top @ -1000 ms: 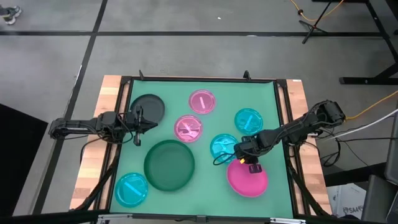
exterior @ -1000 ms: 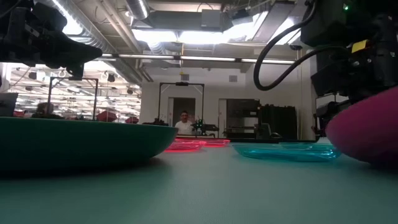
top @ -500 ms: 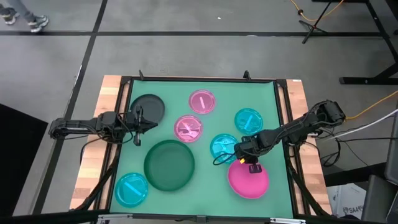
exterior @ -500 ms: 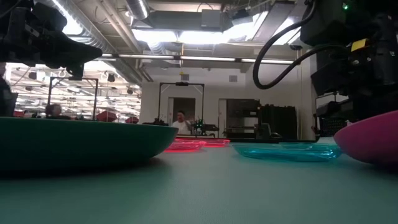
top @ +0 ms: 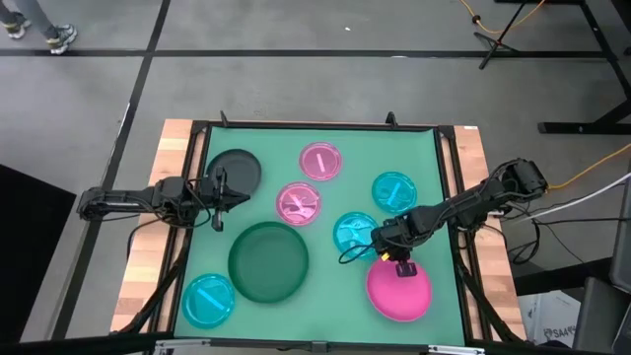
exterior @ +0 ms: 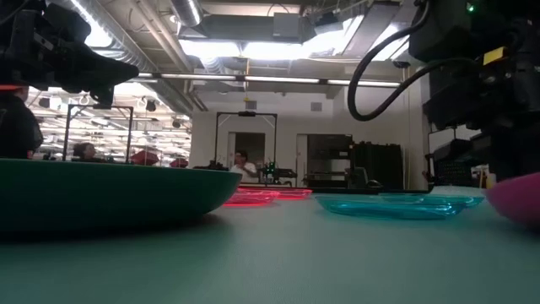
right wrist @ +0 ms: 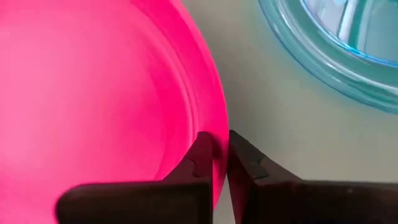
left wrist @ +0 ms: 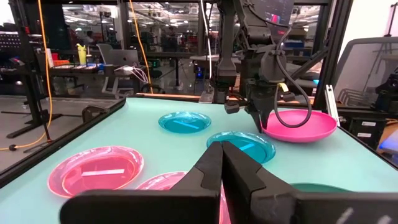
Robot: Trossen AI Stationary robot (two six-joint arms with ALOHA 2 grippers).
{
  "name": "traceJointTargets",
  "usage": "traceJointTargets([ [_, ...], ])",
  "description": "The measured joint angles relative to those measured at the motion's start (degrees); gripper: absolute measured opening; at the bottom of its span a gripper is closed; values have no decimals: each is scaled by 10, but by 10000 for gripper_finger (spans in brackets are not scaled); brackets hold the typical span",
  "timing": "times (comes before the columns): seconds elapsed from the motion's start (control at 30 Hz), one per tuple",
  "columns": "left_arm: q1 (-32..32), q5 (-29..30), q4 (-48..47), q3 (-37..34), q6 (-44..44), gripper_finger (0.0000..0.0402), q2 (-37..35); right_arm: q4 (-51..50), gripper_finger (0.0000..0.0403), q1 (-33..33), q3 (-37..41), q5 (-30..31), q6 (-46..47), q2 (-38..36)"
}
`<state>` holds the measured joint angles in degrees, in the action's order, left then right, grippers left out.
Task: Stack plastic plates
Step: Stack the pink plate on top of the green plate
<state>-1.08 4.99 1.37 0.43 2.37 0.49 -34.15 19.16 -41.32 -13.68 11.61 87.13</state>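
At the table's front right corner, the right gripper (top: pixel 397 260) pinches the rim of the medium pink plate (top: pixel 399 290); in the right wrist view its two fingers (right wrist: pixel 200 158) are nearly closed, one on each side of the plate's edge. The left wrist view shows that plate tilted, lifted on the side away from the gripper. Just beside it lies a cyan plate (top: pixel 355 234), with another cyan plate (top: pixel 394 190) farther back. The large green plate (top: pixel 268 261) sits near the middle front, a third cyan plate (top: pixel 208 300) at the front left, two small pink plates (top: pixel 299 202) and (top: pixel 320 161) toward the back, and a dark plate (top: pixel 235 171) at the back left. The left gripper (top: pixel 219 192) hangs beside the dark plate, fingers (left wrist: pixel 211 168) closed together and holding nothing.
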Motion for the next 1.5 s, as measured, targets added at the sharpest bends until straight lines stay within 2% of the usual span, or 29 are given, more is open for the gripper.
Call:
traceJointTargets([
  [0.37,0,0,0,0,0,0,0,-6,5,0,-13,-11,-1,1],
  [0.97,0,0,0,0,0,0,0,6,1,0,-182,15,-97,2],
  [1.23,0,0,0,0,0,0,0,125,0,-15,-202,31,-123,2],
  [1.5,0,0,0,0,0,0,0,287,0,-60,-202,32,-151,44],
])
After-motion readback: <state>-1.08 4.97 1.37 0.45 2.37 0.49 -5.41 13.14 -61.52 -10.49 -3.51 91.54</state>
